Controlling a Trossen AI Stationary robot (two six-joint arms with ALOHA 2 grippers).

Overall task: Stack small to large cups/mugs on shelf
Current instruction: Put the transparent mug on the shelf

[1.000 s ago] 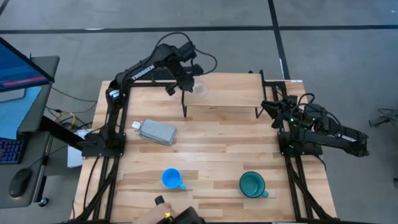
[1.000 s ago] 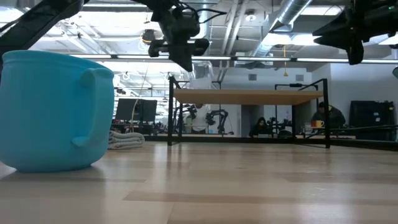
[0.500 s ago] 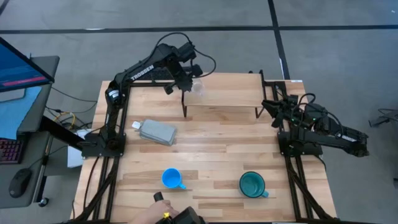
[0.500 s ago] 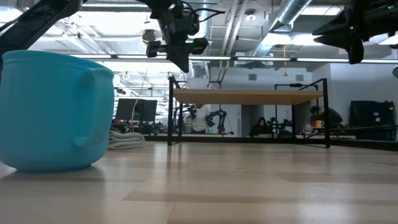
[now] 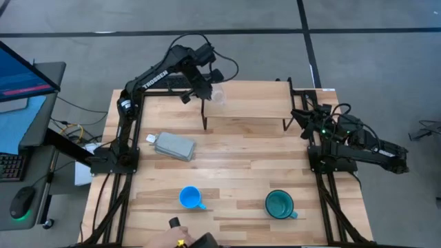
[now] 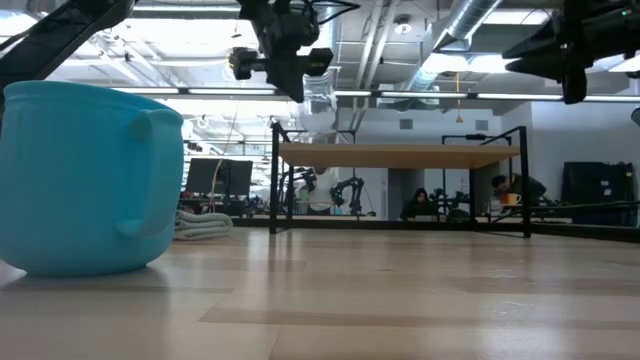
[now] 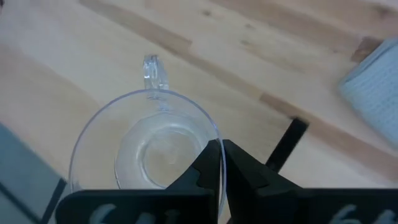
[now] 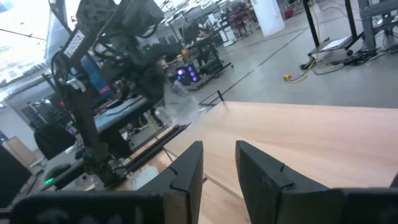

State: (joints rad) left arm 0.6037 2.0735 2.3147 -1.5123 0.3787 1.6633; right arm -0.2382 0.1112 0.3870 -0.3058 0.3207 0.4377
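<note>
My left gripper (image 5: 211, 89) is shut on the tiny clear glass cup (image 5: 218, 94), held in the air over the left end of the shelf (image 5: 251, 102). The cup also shows in the low view (image 6: 318, 100), above the shelf board (image 6: 400, 155). The blue mug (image 5: 191, 198) and the teal-green mug (image 5: 280, 204) stand upright on the table near its near edge. My right gripper (image 5: 300, 117) waits open beside the shelf's right end. My left gripper holds the glass cup by its rim (image 7: 214, 138), about a quarter turn round from the handle (image 7: 153, 70). One finger (image 7: 205, 165) is inside the cup and the other (image 7: 242, 168) outside. The fingers come from above, pointing down. The cup hangs upright, clear of the shelf.
A folded grey cloth (image 5: 173, 146) lies on the table's left half. The blue mug stands large in front of the low camera (image 6: 90, 180). A person's hand (image 5: 165, 239) shows at the near edge. A monitor and keyboard stand off the table's left side.
My left gripper has gone up a little and slightly toward the table's far edge, carrying the glass cup, which stays upright above the shelf's left end.
</note>
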